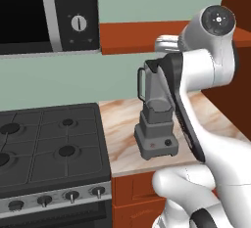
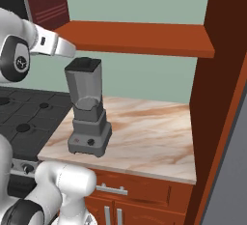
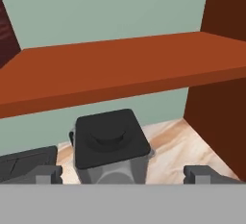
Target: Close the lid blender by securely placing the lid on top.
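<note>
**Hand view: lid seated on the jar, fingers spread to either side**

In the hand view, the lid (image 3: 110,139) is seen lying flat on the rim of the blender (image 3: 111,170), its edges roughly matched to the jar's mouth. The blender stands on the marble counter (image 2: 154,132), just beside the stove (image 1: 49,144) and below the wooden shelf (image 3: 110,69). The gripper (image 3: 127,174) is held spread wide, nothing pinched, its fingertips (image 3: 48,174) flanking the jar. The closing appears nearly complete. If a final press is needed, it should be given straight down and centred, so that the lid is not tipped or the jar shoved sideways.
</note>
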Controlling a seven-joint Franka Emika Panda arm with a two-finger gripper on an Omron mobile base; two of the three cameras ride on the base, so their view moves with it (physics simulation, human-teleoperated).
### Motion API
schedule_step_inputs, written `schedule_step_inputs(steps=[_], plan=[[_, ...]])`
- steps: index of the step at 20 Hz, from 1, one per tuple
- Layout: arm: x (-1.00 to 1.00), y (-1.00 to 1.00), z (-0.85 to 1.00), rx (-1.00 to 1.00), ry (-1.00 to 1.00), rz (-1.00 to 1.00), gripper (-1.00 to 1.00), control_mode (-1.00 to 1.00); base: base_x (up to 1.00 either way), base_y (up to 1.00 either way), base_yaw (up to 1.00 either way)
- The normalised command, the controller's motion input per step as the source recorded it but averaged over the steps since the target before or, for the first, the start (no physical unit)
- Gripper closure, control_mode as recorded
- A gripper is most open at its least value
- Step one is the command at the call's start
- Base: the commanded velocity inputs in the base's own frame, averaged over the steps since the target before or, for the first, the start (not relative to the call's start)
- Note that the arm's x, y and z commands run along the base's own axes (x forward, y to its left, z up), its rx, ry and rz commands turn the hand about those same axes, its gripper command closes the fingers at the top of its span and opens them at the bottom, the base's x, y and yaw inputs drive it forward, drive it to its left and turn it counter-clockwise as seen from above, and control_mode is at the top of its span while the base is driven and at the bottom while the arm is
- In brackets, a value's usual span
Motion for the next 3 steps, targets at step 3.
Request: schedule_step_inputs(steps=[3], plan=[[0.00,0.00,0.00,0.00,0.00,0.05,-1.00,-1.00,0.00,0.00,0.00]])
